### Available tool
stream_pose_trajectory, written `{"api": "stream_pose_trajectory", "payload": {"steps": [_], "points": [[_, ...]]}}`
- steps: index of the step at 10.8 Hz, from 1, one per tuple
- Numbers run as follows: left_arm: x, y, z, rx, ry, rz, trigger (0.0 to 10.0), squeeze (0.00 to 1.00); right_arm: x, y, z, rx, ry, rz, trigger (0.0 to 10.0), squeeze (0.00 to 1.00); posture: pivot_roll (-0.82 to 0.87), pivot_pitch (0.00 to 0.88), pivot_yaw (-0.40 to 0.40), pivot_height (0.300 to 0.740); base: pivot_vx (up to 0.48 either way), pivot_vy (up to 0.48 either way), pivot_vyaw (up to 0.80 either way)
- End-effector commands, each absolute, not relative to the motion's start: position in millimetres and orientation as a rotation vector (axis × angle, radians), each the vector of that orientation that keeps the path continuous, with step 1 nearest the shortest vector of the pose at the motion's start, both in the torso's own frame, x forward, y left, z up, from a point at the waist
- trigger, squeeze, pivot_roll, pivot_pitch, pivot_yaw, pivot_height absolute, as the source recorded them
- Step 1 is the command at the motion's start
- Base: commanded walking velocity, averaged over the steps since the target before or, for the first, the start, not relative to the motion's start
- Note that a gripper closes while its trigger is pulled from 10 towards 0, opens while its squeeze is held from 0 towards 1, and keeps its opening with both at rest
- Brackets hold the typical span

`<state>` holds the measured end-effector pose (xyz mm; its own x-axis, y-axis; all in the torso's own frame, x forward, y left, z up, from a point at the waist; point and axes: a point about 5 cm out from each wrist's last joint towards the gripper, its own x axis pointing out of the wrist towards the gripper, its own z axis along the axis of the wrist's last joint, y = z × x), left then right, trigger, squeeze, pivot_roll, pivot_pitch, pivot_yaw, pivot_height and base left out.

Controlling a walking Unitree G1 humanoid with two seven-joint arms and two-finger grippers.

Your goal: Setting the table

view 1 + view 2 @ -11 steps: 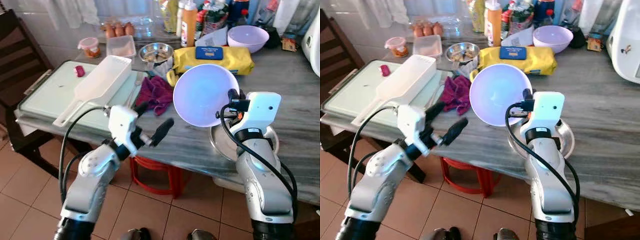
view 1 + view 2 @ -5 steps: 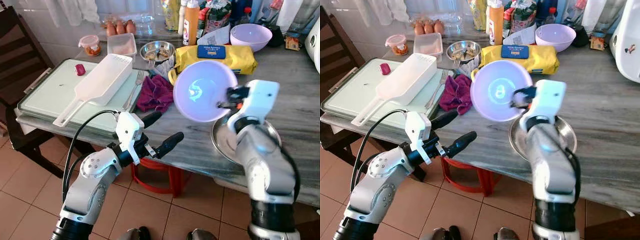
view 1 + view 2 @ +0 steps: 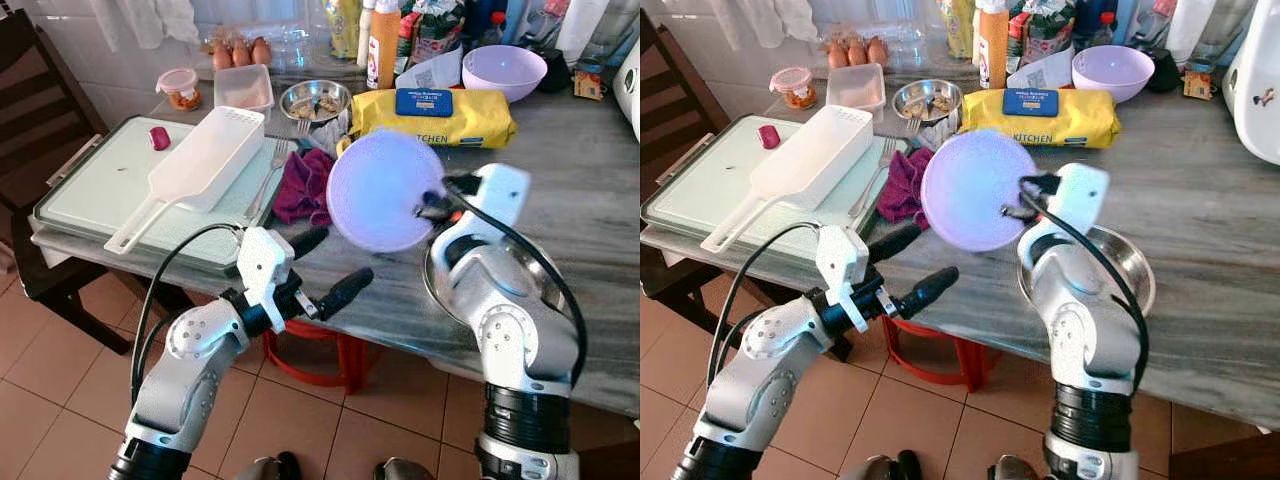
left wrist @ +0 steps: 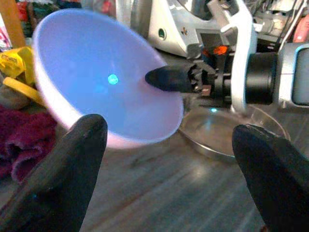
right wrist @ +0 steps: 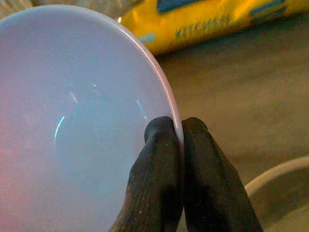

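Spanning the scene, the grey marble bench (image 3: pixel 590 180) carries a pale green tray (image 3: pixel 90 190) at 9 o'clock, with a white slotted scoop (image 3: pixel 195 170) lying across it. A yellow kitchen pack (image 3: pixel 430 112) lies at 12 o'clock, and a second lavender bowl (image 3: pixel 503 70) stands beyond it at 1 o'clock. The lavender bowl (image 3: pixel 383 190) is lifted off the bench near the centre, tipped on edge so its inside faces the head camera, above and beside the steel plate (image 3: pixel 1130 270) at 4 o'clock. The right end effector (image 5: pixel 181 133) pinches the bowl's rim, one finger inside and one outside. A purple cloth (image 3: pixel 303 185) lies at 10 o'clock of the bowl. The left end effector (image 3: pixel 330 270) hovers at 7 o'clock over the bench edge, fingers spread apart and holding nothing.
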<state>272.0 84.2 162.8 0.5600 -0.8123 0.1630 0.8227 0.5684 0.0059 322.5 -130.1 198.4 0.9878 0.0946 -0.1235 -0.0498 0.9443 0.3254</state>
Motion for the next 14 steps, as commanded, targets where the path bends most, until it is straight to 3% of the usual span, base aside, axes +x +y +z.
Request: {"api": "stream_pose_trajectory", "payload": {"steps": [1, 4, 8, 11, 14], "points": [[269.0, 84.1, 162.5, -0.06, -0.148, -0.962, 10.0, 0.0, 324.6, -125.4, 200.8, 0.326, 0.148, 0.094, 10.0, 0.0, -0.21, 0.157, 0.069, 0.74, 0.0, 0.0, 0.0], [268.5, 82.0, 162.1, -0.062, -0.143, -0.962, 10.0, 0.0, 324.9, -129.7, 208.5, 0.241, 0.069, 0.105, 10.0, 0.0, -0.2, 0.154, 0.071, 0.74, 0.0, 0.0, 0.0], [268.3, 80.1, 160.6, -0.052, -0.132, -0.969, 10.0, 0.0, 322.9, -129.1, 197.3, 0.358, 0.225, 0.082, 10.0, 0.0, -0.21, 0.152, 0.071, 0.74, 0.0, 0.0, 0.0], [266.8, 79.5, 158.9, -0.048, -0.121, -0.975, 10.0, 0.0, 321.1, -137.7, 193.2, 0.254, 0.279, 0.025, 10.0, 0.0, -0.2, 0.153, 0.07, 0.74, 0.0, 0.0, 0.0], [266.4, 77.7, 158.0, -0.047, -0.115, -0.986, 10.0, 0.0, 319.9, -140.8, 189.3, 0.267, 0.333, 0.011, 10.0, 0.0, -0.21, 0.154, 0.074, 0.74, 0.0, 0.0, 0.0]]}}
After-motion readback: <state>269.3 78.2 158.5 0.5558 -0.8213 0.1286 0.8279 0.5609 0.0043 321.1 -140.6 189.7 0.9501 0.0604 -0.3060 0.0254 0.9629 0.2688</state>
